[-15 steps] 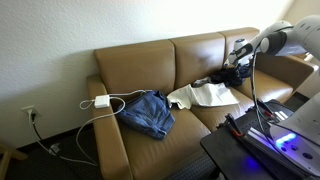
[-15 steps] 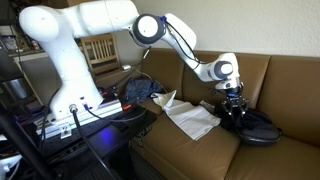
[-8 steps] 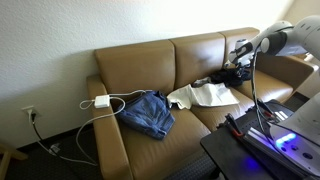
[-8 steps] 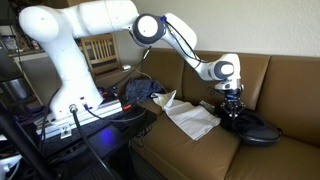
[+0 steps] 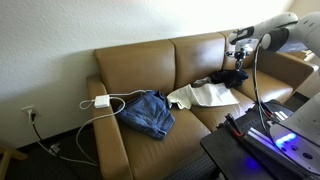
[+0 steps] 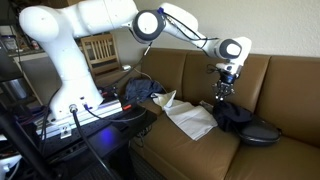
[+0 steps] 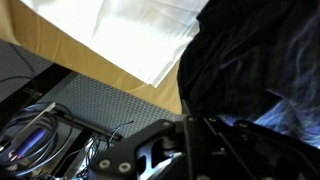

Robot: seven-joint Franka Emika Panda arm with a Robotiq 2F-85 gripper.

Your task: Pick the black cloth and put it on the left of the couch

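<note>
The black cloth (image 6: 231, 112) still lies bunched on the couch's seat (image 6: 200, 150), its top edge at my gripper's fingertips. In an exterior view the gripper (image 5: 239, 63) is raised near the couch's back with the cloth (image 5: 233, 77) bunched on the seat under it. In the wrist view the black cloth (image 7: 250, 60) fills the upper right and the dark fingers (image 7: 196, 143) are closed into it. The gripper is shut on the black cloth.
A white cloth (image 5: 205, 95) lies next to the black one, and it also shows in the wrist view (image 7: 130, 35). Blue jeans (image 5: 148, 112) lie on the other cushion, and a white charger with cable (image 5: 103, 101) sits on the couch's armrest. A dark equipment table (image 5: 260, 140) stands in front.
The gripper has risen from the seat towards the couch's back, and has shut on the black cloth, which still lies bunched on the seat below the fingers.
</note>
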